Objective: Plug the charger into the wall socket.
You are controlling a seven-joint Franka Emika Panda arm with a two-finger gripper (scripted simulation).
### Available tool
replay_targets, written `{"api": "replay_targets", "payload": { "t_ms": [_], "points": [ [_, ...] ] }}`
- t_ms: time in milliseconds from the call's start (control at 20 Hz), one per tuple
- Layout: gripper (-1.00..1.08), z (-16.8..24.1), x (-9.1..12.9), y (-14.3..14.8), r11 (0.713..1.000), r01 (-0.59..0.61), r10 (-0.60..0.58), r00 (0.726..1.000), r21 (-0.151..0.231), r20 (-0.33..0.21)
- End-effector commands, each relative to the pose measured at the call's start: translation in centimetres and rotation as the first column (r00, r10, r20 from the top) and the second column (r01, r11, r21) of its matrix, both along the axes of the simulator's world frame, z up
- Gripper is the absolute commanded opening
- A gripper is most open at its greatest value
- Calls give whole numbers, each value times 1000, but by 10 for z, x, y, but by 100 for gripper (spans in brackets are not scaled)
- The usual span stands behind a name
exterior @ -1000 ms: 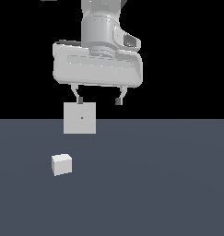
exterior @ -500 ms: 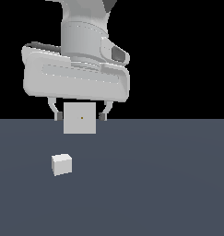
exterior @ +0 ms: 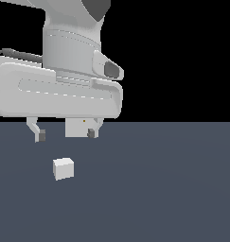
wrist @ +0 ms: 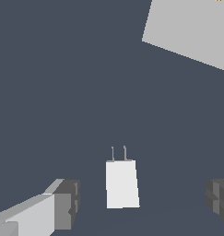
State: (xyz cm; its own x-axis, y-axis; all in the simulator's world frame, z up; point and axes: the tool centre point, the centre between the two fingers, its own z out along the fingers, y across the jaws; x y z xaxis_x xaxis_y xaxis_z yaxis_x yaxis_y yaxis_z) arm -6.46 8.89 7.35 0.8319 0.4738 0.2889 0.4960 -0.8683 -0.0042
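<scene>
- My gripper (exterior: 65,134) hangs with its jaws wide apart, empty, above the floor (exterior: 173,189).
- The charger (wrist: 122,183) lies on the floor between the fingers, prongs (wrist: 119,153) toward the wall socket (wrist: 191,28), well apart from it.
- I judge it light, rigid and smooth: grasp the flat body sides, clear of the thin prongs.

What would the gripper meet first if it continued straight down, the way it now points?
Probably the charger: in the wrist view it lies between the open jaws of the gripper, prongs toward the wall socket. Depth is unclear; otherwise the floor.
</scene>
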Motion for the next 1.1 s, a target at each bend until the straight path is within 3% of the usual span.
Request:
{"api": "replay_targets", "payload": {
  "t_ms": [0, 1050],
  "points": [
    [100, -5, -4, 4, 1000, -24, 24, 1000, 5, 13],
    [100, -28, -8, 8, 999, -51, 51, 998, 8, 24]
  ]
}}
